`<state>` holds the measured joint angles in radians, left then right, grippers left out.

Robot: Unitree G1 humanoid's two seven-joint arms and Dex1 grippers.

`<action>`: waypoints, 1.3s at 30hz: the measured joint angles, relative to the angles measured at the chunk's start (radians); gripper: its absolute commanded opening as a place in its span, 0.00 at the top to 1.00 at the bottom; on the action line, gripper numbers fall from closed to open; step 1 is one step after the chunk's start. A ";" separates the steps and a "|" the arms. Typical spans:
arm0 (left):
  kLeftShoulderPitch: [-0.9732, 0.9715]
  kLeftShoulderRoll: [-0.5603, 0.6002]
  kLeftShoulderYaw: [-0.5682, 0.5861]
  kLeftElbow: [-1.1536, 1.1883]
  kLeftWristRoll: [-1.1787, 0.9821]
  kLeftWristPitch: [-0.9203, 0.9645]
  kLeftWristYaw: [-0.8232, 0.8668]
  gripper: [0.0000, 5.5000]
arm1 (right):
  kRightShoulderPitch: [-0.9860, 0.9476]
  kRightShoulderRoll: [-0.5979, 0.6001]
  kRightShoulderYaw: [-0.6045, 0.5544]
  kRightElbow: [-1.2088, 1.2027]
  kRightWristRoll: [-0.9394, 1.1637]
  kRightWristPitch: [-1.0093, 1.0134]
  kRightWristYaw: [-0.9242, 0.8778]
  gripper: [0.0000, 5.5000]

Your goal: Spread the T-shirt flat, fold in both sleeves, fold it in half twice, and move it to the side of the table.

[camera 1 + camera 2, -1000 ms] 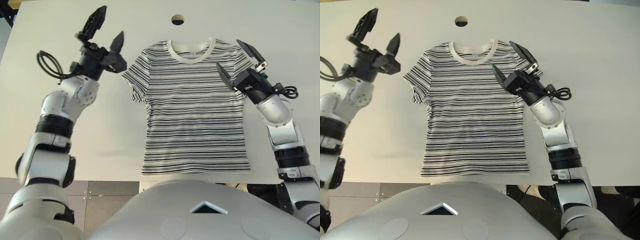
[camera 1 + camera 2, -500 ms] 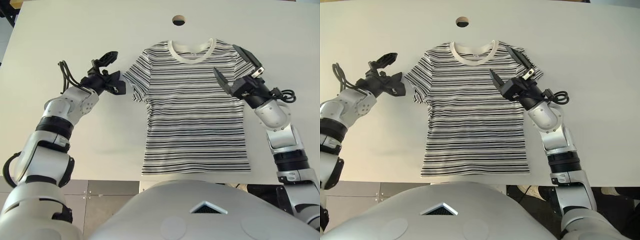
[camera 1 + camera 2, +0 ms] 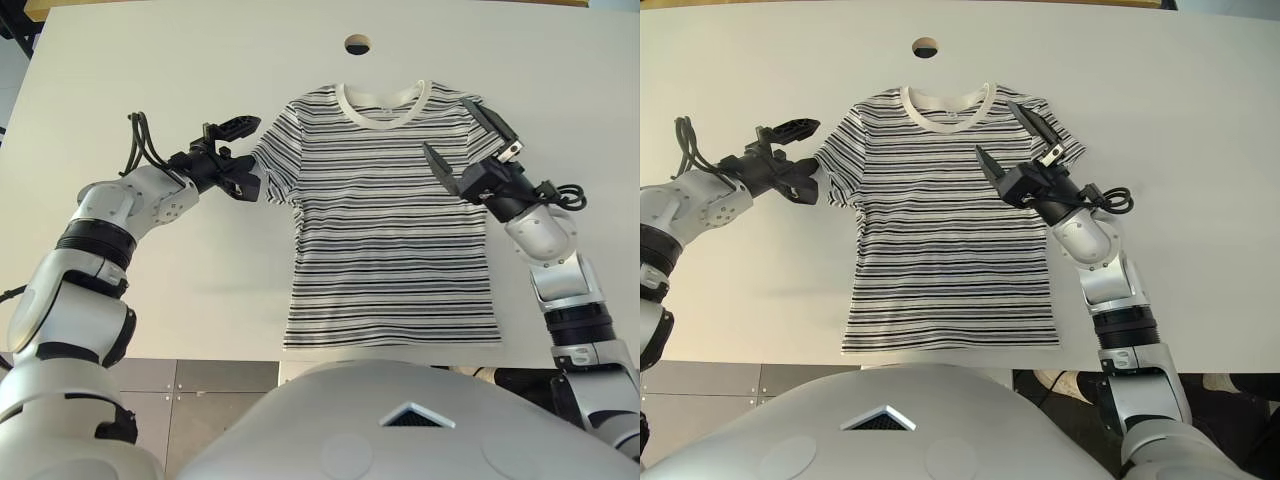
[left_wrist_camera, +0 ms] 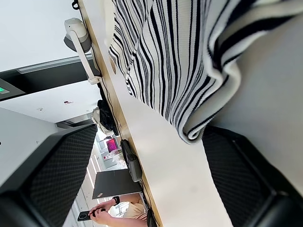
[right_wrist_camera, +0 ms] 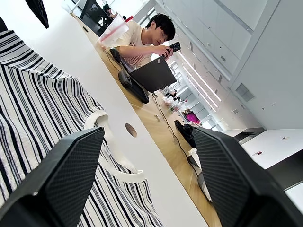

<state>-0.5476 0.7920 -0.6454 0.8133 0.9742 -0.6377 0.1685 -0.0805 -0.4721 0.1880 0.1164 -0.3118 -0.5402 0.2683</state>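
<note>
Straddling the T-shirt [image 3: 390,220] sleeve edge, the left gripper [image 3: 254,158] gapes wide.

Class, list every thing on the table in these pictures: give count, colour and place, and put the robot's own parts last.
Table: one, white, under everything.
T-shirt: one, black-and-white striped with a cream collar, spread flat in the middle of the table, collar away from the robot.
Hole: one, round and dark, in the tabletop just beyond the collar.
Left pincer: one, black, open, at the edge of the sleeve on the robot's left.
Right pincer: one, black, open, over the shirt's shoulder on the robot's right.
</note>
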 measured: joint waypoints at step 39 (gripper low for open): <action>0.051 -0.144 0.024 -0.038 -0.064 0.169 0.134 0.98 | 0.038 0.000 -0.013 0.011 0.015 -0.002 0.002 0.38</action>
<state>-0.4962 0.6483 -0.6218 0.7753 0.9101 -0.4685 0.3023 -0.0426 -0.4725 0.1750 0.1275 -0.2972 -0.5423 0.2700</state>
